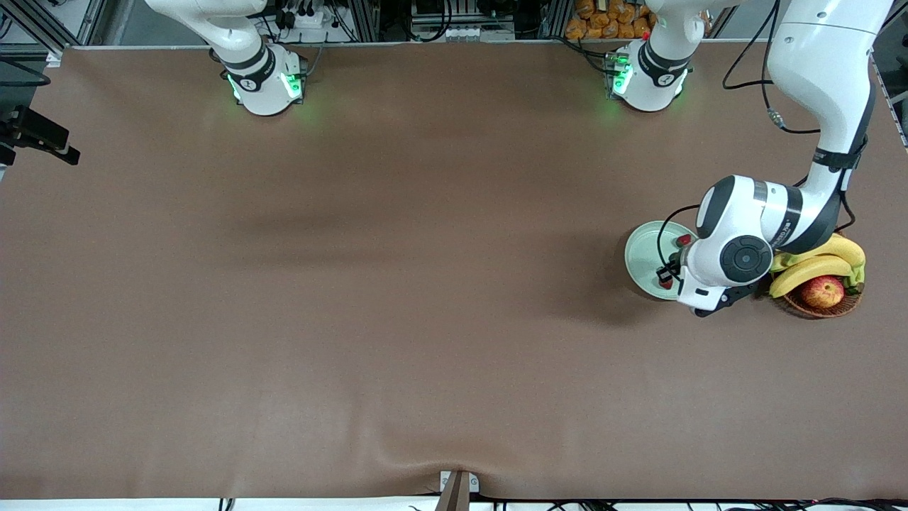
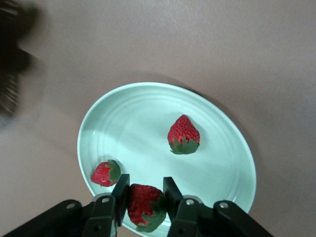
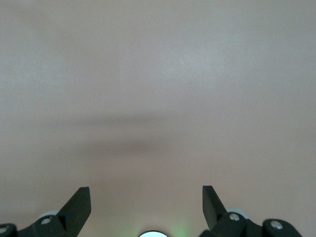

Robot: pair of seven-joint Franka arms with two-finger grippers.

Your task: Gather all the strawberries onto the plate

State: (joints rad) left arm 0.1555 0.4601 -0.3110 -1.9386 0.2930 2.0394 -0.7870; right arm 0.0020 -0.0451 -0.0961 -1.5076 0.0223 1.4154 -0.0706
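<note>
The left gripper (image 2: pixel 143 202) pinches the last strawberry (image 2: pixel 144 206) over the plate (image 2: pixel 222 163); it should go low, then let go gently. The right gripper (image 3: pixel 146 207) waits, open.

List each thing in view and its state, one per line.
Left gripper: shut on a strawberry, over the plate.
Right gripper: open, empty, waiting over bare table.
Other two strawberries: lying on the plate.
Basket: holds bananas and an apple.
</note>
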